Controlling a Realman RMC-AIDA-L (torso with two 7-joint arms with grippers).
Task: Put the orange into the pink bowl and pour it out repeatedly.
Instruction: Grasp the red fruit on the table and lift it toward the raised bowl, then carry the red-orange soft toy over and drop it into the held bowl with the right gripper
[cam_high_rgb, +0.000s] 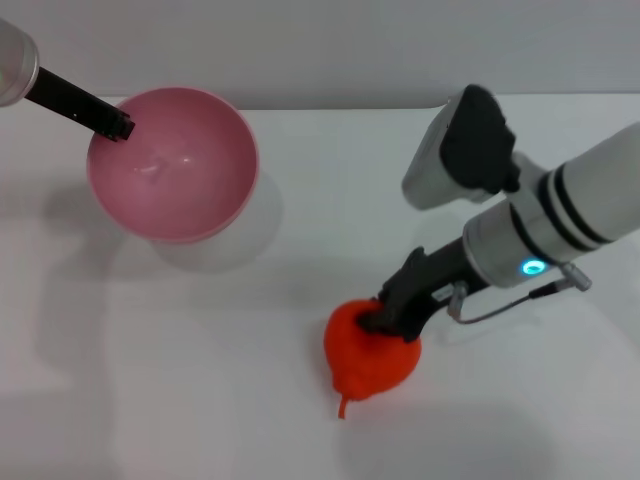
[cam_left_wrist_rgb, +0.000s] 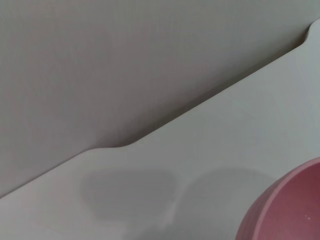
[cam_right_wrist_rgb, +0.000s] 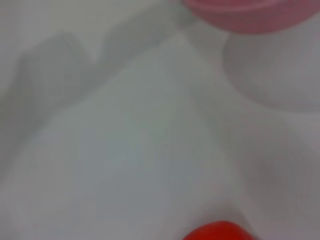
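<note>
Orange: the bright red-orange, slightly lumpy round fruit (cam_high_rgb: 370, 352) is seen lying on the white table (cam_high_rgb: 200, 380), well apart from the pink bowl and toward the robot's right of it; a small nub is seen at its near underside; a sliver of the fruit (cam_right_wrist_rgb: 218, 231) is also caught in the right wrist view

Right gripper: the dark right gripper (cam_high_rgb: 392, 316) is set down on the top of the orange, touching it; the fingers appear still to be closing about the fruit, and a grasp is judged not yet to be in hand; lift-off from the table cannot be confirmed

Pink bowl: the round, deep, glossy pink plastic bowl (cam_high_rgb: 172, 165) is shown empty, tipped a little so that its inside faces the camera; its outer wall (cam_left_wrist_rgb: 290, 210) and its rim (cam_right_wrist_rgb: 245, 12) are seen in the wrist views

Left gripper: the slim black left gripper (cam_high_rgb: 112, 126) is placed at the bowl's far-left rim, and the bowl is judged to be held by it; its fingers are nearly shut

Progress: nothing is in the bowl; the grasp, the carry to the bowl, the drop and the pouring out are judged still to be done in this cycle
</note>
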